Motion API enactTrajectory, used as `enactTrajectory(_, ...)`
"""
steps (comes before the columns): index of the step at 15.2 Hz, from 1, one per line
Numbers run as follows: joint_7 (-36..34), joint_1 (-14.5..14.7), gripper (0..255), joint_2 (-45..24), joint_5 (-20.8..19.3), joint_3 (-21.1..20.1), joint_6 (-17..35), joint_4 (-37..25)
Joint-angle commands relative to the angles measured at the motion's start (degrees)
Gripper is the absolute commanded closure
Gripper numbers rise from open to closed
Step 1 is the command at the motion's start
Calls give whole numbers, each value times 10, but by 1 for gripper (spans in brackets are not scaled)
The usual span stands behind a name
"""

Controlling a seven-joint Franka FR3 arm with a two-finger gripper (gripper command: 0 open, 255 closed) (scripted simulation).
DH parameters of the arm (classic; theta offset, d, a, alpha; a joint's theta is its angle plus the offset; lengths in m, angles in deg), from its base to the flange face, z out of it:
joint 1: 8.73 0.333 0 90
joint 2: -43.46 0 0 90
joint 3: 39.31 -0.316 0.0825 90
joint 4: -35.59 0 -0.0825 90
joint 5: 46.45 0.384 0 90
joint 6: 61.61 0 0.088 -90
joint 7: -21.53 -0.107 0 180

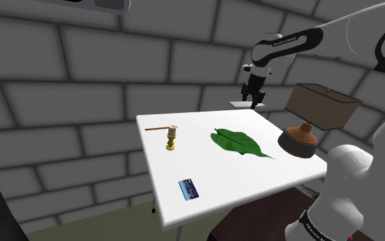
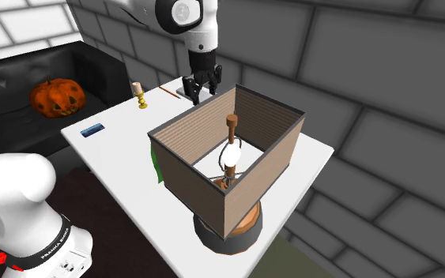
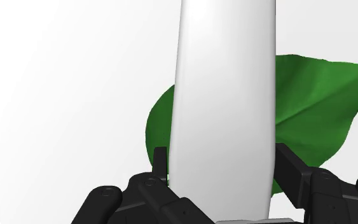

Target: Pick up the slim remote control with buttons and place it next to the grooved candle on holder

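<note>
End effector [image 1: 254,96] clamps white remote [image 3: 225,95] above the green leaf, candle [image 1: 171,140] well apart.
</note>
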Motion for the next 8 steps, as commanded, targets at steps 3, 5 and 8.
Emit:
enactTrajectory(3,-44,25,255,-18,18,-25,0,-9)
enactTrajectory(5,-61,37,255,-32,32,-37,-1,-19)
enactTrajectory(8,-84,52,255,-59,55,-53,-6,-38)
